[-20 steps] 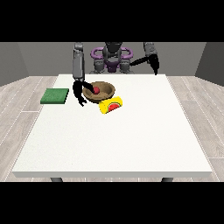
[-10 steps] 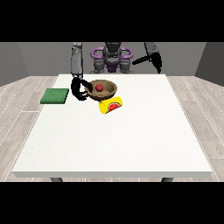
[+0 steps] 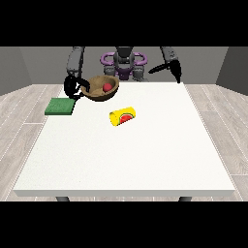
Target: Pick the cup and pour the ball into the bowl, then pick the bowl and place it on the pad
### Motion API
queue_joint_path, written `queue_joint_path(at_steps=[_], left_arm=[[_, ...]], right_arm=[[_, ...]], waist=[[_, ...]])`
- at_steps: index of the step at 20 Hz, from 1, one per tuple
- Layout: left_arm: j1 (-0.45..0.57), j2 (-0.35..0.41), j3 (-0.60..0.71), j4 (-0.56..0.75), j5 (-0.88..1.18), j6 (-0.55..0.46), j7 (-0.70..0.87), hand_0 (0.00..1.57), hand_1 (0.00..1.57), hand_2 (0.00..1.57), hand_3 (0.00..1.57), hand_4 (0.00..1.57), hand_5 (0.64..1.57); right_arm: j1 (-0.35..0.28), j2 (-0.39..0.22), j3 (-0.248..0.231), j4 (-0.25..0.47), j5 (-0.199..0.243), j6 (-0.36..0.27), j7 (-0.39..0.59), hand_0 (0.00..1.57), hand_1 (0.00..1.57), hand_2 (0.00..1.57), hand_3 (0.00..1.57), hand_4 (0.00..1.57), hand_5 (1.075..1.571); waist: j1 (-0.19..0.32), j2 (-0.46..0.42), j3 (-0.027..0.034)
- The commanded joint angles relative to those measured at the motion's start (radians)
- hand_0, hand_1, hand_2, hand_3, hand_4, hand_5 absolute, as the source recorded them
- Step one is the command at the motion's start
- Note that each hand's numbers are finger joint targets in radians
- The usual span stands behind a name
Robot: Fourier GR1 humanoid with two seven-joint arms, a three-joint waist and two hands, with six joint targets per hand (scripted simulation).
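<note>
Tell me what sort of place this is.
Probably a bare test room for tabletop handling: a large white table on a wood-plank floor, plain grey walls, and only a bowl, cup and green pad.

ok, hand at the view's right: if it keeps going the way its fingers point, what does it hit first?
The hand at the view's right points down towards the table's far edge. Nothing shows below it, so probably bare tabletop first, though depth is hard to judge. The cup and bowl lie well aside.

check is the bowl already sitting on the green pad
No, the brown bowl with the red ball is beside the green pad, not on it.
</note>
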Motion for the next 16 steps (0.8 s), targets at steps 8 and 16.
queue_joint_path(at_steps=[8, 16], left_arm=[[0.015, -0.03, -0.014, -0.046, -0.016, 0.058, -0.072, 0.0, 0.0, 0.0, 0.0, 0.0, 1.565], [-0.051, -0.04, -0.06, -0.124, -0.072, 0.113, -0.079, 0.0, 0.0, 0.0, 0.0, 0.0, 1.565]], right_arm=[[0.069, -0.199, -0.132, 0.013, -0.123, 0.23, -0.058, 1.57, 1.57, 1.57, 1.57, 1.07, 1.563], [0.048, -0.37, -0.227, 0.093, -0.178, 0.358, -0.131, 1.57, 1.57, 1.57, 1.37, 1.03, 1.562]], waist=[[-0.022, 0.119, 0.0011], [0.022, 0.283, 0.0026]])
